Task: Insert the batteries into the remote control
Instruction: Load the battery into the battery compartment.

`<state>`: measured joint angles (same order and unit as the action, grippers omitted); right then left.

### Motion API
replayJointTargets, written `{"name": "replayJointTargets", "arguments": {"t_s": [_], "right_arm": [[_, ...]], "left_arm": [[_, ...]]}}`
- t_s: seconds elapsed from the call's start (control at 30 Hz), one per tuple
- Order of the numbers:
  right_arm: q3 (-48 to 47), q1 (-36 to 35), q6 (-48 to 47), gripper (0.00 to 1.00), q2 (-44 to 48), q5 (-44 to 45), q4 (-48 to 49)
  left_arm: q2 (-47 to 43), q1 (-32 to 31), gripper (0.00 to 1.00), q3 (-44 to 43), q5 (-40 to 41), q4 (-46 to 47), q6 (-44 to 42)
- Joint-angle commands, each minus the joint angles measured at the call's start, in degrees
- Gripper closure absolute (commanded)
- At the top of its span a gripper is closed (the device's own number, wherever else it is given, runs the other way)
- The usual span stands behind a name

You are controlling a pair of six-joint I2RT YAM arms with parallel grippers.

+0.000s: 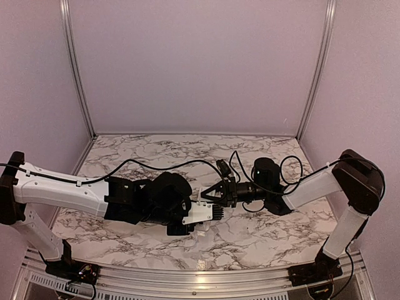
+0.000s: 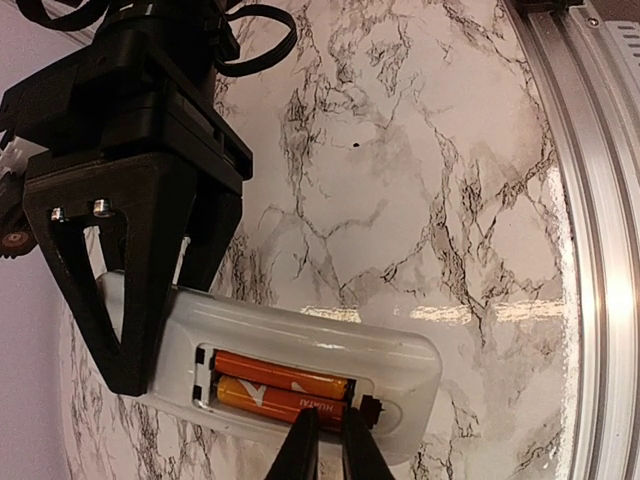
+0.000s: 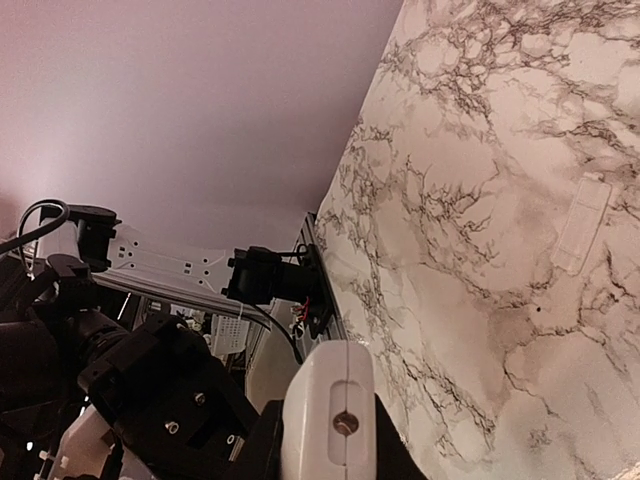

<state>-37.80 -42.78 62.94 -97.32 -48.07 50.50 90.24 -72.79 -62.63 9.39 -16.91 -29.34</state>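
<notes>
While the remote [image 2: 300,335] is held clamped at one end by the right gripper [image 1: 206,197], over the middle of the worktop [image 1: 156,156] toward its near edge, two batteries [image 2: 280,385] are seen side by side in its recess. The left gripper [image 2: 328,440] is drawn nearly closed at their end; whether anything is pinched cannot be told. One remote and one pale loose panel [image 3: 582,225], probably the cover, are counted. The shell is judged light, stiff and slippery, best held across its long edges.

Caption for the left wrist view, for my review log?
Both batteries seated in the remote control, right gripper clamping its end.
</notes>
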Motion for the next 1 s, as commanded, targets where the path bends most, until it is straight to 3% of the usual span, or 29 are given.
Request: {"name": "replayJointTargets", "arguments": {"t_s": [0.0,0.57,0.8,0.97], "right_arm": [[-1.4,-1.6,3.7,1.0,1.2,-5.7,7.6],[-3.1,-2.6,4.3,1.0,2.9,-6.1,7.9],[-3.7,-2.6,4.2,1.0,4.5,-6.3,8.0],[-3.5,-2.4,1.6,1.0,4.8,-5.6,4.4]], "left_arm": [[3.6,2.0,0.91,-0.1,5.2,-4.4,1.2],[10.2,3.6,0.91,-4.3,4.3,-13.6,4.0],[11.4,4.1,0.83,-5.8,1.0,-15.1,4.4],[7.3,4.2,0.79,-5.3,0.3,-12.1,5.2]]}}
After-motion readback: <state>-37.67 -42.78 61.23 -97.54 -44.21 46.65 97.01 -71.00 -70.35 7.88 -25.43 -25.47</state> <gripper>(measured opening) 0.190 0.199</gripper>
